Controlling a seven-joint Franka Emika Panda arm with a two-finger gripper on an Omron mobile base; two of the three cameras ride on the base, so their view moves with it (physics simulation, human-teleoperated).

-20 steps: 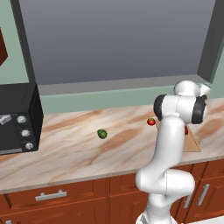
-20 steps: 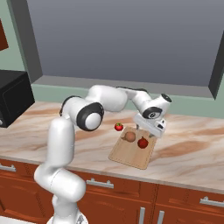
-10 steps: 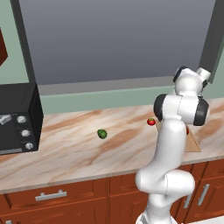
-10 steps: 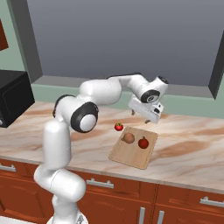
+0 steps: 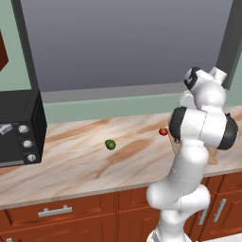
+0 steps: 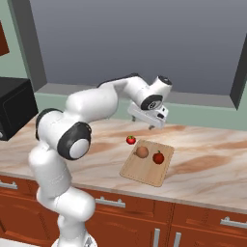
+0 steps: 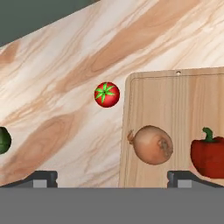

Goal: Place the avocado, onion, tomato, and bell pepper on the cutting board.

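Hovering high above the marble tabletop (image 6: 202, 159), the white arm's pincer (image 6: 153, 122) hangs empty with its two tips spread wide, and nothing sits between them. It has risen away from the cutting board (image 6: 144, 172) over the last second; a moment ago it sat low, right over the board's far end, and now it is lifted clear and shifted left toward the tomato's side of the board.

The cutting board is the landmark here: a thin tan wooden rectangle lying flat on the tabletop. Two of the four items rest on it, side by side: the onion (image 6: 142, 152), tan and round, on the board's left half, and the bell pepper (image 6: 158, 157), dark red and blocky, just to its right. They sit close together without touching.

The tomato (image 6: 130, 140), bright red with a green top, lies on the bare tabletop just beside the board's far left corner, not on the wood. The avocado (image 5: 110, 144), small and dark green, lies well to the left of the board, on open marble, toward a black oven (image 5: 19, 127) at the far left.

The lift with spread tips suggests a drop-off is done. By my reckoning the job is half finished, and the tomato, nearest the board, looks the likeliest next pick.
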